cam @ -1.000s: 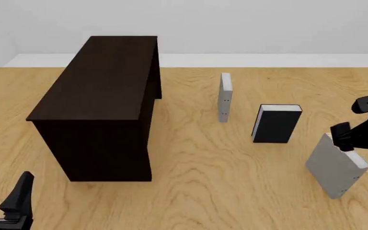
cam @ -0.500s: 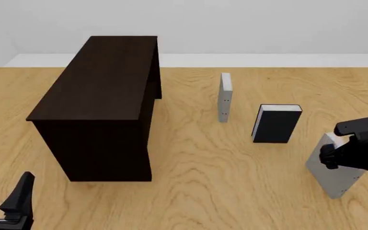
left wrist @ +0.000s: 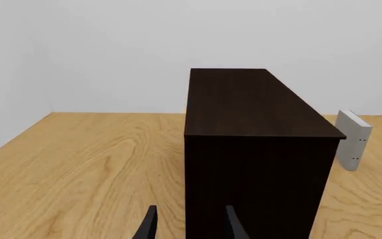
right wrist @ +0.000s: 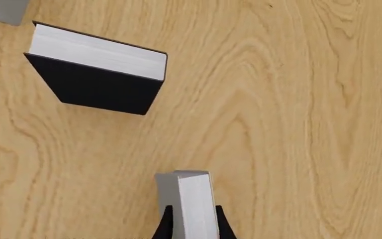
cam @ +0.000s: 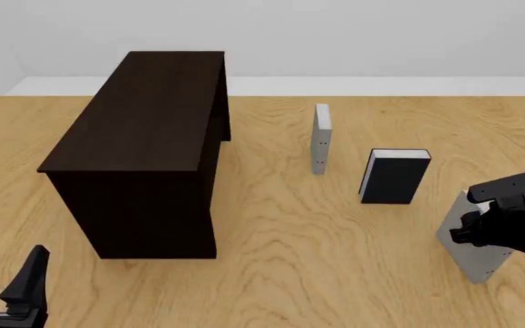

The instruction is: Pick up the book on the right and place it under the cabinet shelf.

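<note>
The light grey book [cam: 472, 244] stands on edge on the table at the right; in the right wrist view its pale top edge [right wrist: 194, 204] runs between my fingers. My right gripper [cam: 492, 222] is down over the book's top, its fingers [right wrist: 166, 226] pressed against both covers, shut on it. The dark brown cabinet [cam: 144, 137] stands at the left, its open side facing right, and fills the left wrist view [left wrist: 254, 149]. My left gripper [cam: 3, 273] is open and empty at the front left corner, in front of the cabinet.
A black-covered book with white pages [cam: 395, 176] stands just beyond the grey book and also shows in the right wrist view [right wrist: 95, 69]. A thin grey-white book [cam: 321, 139] stands upright further back, between the cabinet and the black book, and shows in the left wrist view [left wrist: 351, 139].
My right gripper has come down from above and behind the grey book onto its top edge, with the fingers now on both sides. The book and my left arm have not moved.
</note>
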Robot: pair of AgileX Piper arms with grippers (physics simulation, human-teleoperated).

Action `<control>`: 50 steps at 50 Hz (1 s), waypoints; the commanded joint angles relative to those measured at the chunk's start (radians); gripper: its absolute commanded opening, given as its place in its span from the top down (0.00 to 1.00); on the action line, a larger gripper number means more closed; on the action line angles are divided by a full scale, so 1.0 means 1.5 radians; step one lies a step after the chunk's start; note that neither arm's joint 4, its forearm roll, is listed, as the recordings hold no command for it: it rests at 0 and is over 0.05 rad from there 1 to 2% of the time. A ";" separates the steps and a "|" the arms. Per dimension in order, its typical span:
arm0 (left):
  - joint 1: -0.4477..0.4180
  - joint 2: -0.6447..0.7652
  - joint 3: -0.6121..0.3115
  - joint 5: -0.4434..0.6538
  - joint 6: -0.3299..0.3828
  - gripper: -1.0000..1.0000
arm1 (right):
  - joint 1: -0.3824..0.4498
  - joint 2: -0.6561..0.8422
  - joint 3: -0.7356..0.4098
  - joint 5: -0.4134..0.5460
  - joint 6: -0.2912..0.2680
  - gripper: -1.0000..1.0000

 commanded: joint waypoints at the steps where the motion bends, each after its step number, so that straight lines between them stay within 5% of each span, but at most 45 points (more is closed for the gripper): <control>1: 0.000 -0.001 0.000 0.001 0.000 0.00 | -0.002 -0.007 -0.006 0.037 0.018 1.00; 22: 0.000 -0.002 0.000 0.003 0.000 0.00 | 0.123 -0.213 -0.071 0.253 0.076 1.00; 30: 0.000 -0.002 0.000 0.003 0.000 0.00 | 0.212 -0.301 -0.107 0.327 0.150 1.00; 33: 0.000 -0.002 0.000 0.003 0.000 0.00 | 0.273 -0.342 -0.118 0.344 0.218 1.00; 36: 0.000 -0.003 0.000 0.003 0.000 0.00 | 0.299 -0.352 -0.123 0.349 0.234 1.00; 37: 0.000 -0.002 0.000 0.003 0.000 0.00 | 0.344 -0.366 -0.159 0.364 0.279 1.00; 50: 0.000 -0.002 0.000 0.003 0.000 0.00 | 0.426 -0.373 -0.218 0.367 0.380 1.00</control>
